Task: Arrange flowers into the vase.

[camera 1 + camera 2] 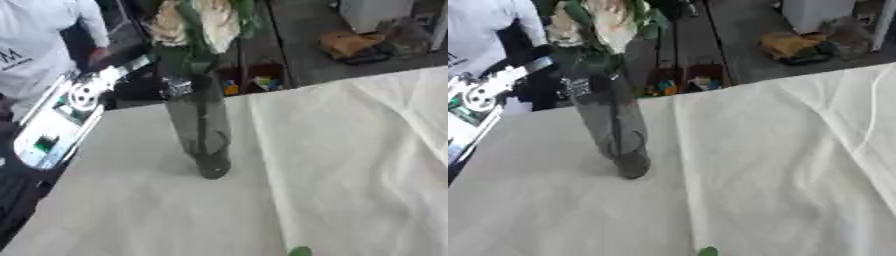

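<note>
A tall clear glass vase (199, 131) stands upright on the white tablecloth (350, 165), left of centre. Pale cream flowers (194, 22) with green leaves (188, 57) stick out of its top, and stems show through the glass. A small green leaf tip (299, 251) shows at the bottom edge of the cloth. My left hand appears in both eye views.
My white and silver left hand reaches in from the left, its fingers at the vase's top. Behind the table are a dark bin with coloured items (254, 80), a brown bag (350, 45) and a white box (820, 12). A person in a white shirt (35, 45) stands at the far left.
</note>
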{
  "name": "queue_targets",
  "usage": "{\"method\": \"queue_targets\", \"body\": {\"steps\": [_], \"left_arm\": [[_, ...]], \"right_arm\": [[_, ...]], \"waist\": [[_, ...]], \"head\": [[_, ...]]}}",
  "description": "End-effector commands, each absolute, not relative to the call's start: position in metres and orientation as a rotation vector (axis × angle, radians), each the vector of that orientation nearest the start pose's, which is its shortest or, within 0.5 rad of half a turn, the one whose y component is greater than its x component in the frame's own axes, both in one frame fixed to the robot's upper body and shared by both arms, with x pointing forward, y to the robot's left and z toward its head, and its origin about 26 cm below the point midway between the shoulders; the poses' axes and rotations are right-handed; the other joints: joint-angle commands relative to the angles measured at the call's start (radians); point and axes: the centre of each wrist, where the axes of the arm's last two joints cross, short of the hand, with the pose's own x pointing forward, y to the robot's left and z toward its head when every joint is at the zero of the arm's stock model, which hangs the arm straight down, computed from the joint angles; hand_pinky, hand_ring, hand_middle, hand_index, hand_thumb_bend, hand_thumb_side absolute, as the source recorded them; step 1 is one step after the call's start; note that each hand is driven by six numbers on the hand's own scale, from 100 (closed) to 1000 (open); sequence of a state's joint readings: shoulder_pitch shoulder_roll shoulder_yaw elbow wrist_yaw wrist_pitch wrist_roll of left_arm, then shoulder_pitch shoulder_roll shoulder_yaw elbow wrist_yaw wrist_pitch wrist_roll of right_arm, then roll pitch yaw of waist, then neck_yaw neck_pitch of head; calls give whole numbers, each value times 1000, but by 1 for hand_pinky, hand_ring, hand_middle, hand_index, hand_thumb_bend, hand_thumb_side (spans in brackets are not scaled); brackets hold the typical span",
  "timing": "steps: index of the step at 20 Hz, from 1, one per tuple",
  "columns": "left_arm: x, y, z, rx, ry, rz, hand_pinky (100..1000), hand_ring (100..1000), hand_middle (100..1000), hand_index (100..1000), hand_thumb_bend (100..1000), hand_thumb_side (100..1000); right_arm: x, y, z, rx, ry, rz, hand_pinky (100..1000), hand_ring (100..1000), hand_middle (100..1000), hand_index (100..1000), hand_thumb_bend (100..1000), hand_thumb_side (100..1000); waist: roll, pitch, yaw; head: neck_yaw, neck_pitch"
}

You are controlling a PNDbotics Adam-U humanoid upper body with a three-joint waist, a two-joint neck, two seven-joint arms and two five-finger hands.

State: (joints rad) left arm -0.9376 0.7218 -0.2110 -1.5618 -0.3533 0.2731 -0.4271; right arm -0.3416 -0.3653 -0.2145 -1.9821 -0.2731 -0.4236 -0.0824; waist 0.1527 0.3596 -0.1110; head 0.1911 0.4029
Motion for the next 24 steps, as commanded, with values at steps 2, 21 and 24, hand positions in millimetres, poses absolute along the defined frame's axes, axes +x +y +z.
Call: {"method": "queue_targets", "body": {"steps": [2,21,24], "left_arm": [[376,272,367,848,-1794,-1151,1000,1000,1000,1000,685,879],[351,288,372,964,-1751,-1191,1000,1000,1000,1000,692,873],[336,294,371,997,-1760,-1186,1000,1000,1000,1000,684,888]], "right_arm": [[296,-316,237,108,3481,-54,785,854,477,820,100,984],[295,-318,238,122,3475,-34,784,853,481,819,100,989],[295,-319,238,133,3471,-26,784,853,481,819,100,989]], "waist": [[-5,-24,1],[-10,-28,14],[-13,-26,22]], "head": [[0,-8],[-13,3],[-23,8]]}}
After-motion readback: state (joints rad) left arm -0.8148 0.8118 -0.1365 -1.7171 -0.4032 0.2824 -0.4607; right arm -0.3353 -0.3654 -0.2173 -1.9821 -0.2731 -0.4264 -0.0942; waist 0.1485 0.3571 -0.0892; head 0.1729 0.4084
